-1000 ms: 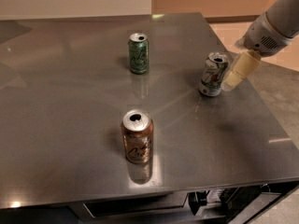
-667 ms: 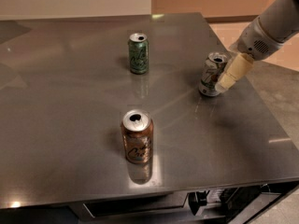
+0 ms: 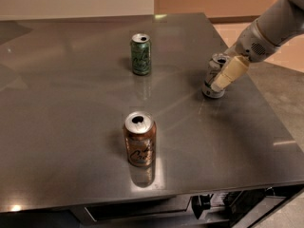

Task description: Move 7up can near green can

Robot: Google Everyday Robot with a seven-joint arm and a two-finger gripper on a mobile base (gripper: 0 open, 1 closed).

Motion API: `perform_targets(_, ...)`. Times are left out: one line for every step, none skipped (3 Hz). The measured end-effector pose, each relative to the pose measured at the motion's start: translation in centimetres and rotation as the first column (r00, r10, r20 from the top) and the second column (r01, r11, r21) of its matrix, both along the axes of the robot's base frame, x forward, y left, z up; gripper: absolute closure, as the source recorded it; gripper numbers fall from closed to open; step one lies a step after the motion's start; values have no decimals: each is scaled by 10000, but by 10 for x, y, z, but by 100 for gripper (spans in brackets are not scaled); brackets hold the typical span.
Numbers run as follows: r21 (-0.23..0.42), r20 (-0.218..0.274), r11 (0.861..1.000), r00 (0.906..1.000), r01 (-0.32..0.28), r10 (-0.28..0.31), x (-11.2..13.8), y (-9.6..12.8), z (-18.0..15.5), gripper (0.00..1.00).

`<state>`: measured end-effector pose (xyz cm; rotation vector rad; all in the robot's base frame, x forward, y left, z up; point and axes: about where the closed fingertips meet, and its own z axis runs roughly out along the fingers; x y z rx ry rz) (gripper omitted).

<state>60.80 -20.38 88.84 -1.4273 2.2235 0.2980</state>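
The 7up can (image 3: 211,75), white-silver with green lettering, stands upright near the right edge of the dark table. My gripper (image 3: 220,81) reaches in from the upper right and sits right against the can's right side, covering part of it. The green can (image 3: 141,56) stands upright at the back middle of the table, well to the left of the 7up can and apart from it.
A brown-orange can (image 3: 139,139) stands upright at the front middle of the table (image 3: 57,103). The table's right edge runs just past the 7up can, with floor beyond it. The robot's base parts show below the front edge.
My gripper has moved left, from beside the 7up can to up against it. The can has barely shifted. The other two cans have not moved.
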Motion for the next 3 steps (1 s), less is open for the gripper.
perform_targets(69, 98, 10000, 10000, -18, 18, 5, 2, 1, 40)
perform_targets(99, 156, 9999, 9999, -71, 69, 10, 4, 4, 63)
perform_targets(62, 357, 9996, 9990, -275, 273, 20, 11, 12, 86)
